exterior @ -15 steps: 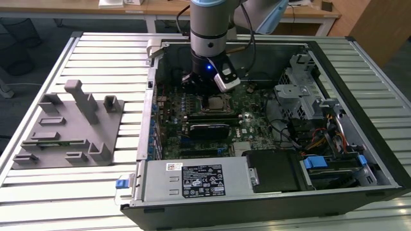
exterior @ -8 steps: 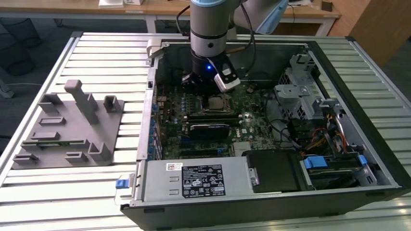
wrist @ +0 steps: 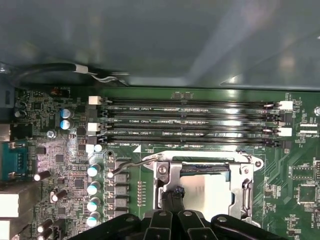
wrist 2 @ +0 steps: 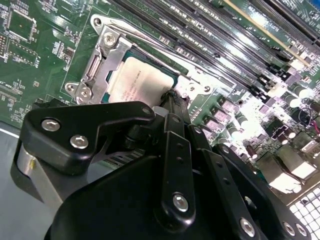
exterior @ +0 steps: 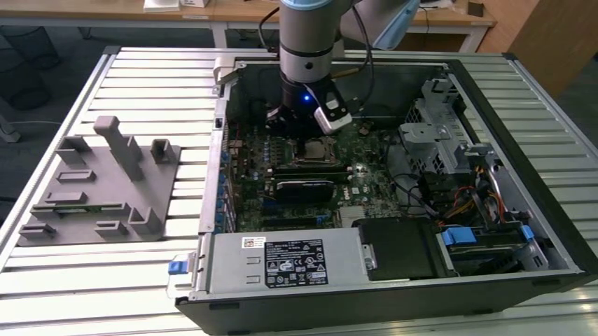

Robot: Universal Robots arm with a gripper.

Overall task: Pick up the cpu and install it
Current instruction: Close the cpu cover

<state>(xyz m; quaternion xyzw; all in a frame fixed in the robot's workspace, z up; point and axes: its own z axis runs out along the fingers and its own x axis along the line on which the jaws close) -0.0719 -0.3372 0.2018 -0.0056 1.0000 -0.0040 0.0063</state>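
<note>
A slatted metal tabletop [exterior: 140, 77] carries an open black computer case [exterior: 280, 311] lying on its side, and on the exterior view's left of the case stands a grey moulded fixture [exterior: 103, 189] with upright posts. The arm [exterior: 309, 35] reaches straight down into the case over the green motherboard [exterior: 374, 185]. In both wrist views the board shows a row of long black memory slots [wrist: 190, 120] running just beside the silvery socket frame [wrist: 200, 159], with a thin metal lever [wrist: 125, 165] angled off one corner of that frame. The black hand [wrist: 173, 192] hangs low over the socket, its two narrow fingers [wrist 2: 172, 107] pressed together with nothing visible between them. The cpu [wrist: 210, 192] lies flat inside the socket frame, silvery top facing up, and it is not held. In the second wrist view the fingertips of the hand [wrist 2: 172, 95] meet one edge of the cpu [wrist 2: 140, 80], right where chip and frame border each other; whether they rest on the chip or on the frame I cannot tell. In the exterior view the cpu [exterior: 316, 148] sits directly beneath the hand [exterior: 291, 133].
</note>
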